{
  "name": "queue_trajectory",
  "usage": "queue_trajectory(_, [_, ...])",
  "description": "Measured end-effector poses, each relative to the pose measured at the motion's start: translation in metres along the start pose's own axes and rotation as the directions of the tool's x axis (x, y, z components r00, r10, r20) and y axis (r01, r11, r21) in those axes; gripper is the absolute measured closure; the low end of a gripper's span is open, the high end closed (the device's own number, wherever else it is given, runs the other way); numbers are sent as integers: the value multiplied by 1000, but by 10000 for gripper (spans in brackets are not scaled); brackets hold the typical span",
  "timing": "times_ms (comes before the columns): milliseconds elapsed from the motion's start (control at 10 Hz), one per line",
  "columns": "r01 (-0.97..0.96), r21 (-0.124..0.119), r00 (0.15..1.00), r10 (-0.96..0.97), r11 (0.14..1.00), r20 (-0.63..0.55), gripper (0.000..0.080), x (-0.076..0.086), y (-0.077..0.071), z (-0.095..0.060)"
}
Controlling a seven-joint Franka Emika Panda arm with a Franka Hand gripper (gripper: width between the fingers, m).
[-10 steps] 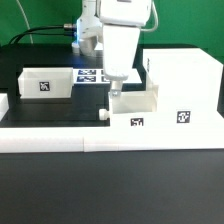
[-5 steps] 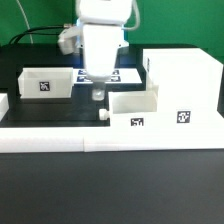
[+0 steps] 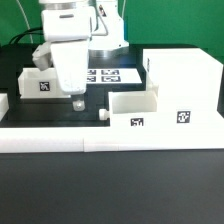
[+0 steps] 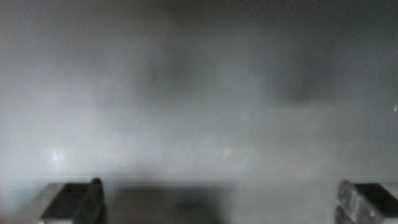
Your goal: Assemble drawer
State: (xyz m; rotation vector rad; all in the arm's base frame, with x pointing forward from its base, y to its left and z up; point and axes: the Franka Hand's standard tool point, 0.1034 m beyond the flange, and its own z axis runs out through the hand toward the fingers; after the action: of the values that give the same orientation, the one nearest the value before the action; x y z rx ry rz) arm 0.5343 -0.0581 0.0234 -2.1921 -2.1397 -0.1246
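Note:
The drawer's tall white shell (image 3: 186,84) stands at the exterior view's right. One knobbed tray (image 3: 133,111) sits against its left side, knob pointing left, tag facing front. The second tray (image 3: 44,82) sits at the far left. My gripper (image 3: 75,101) hangs just above the black table between the two trays, near the left tray's right end, touching neither. In the wrist view my gripper (image 4: 222,205) shows its fingers (image 4: 75,200) wide apart with nothing between them. The picture is blurred grey and shows no part.
The marker board (image 3: 108,74) lies flat behind the gripper. A long low white border wall (image 3: 60,137) runs across the black table. Cables and the arm's base stand at the back.
My gripper has moved to the exterior view's left, from above the middle tray's left end to near the left tray. The trays and the shell have not moved.

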Motion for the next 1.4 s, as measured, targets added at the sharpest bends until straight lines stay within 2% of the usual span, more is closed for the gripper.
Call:
queue_trajectory(200, [-13, 8, 1000, 13, 1000, -7, 150, 17, 0, 5])
queue_trajectory(500, [-103, 14, 995, 103, 995, -6, 150, 30, 2, 10])
queue_trajectory(1100, [-273, 15, 962, 273, 962, -3, 150, 36, 2, 12])
queue_trajectory(1400, [-269, 15, 963, 269, 963, -3, 150, 34, 2, 12])
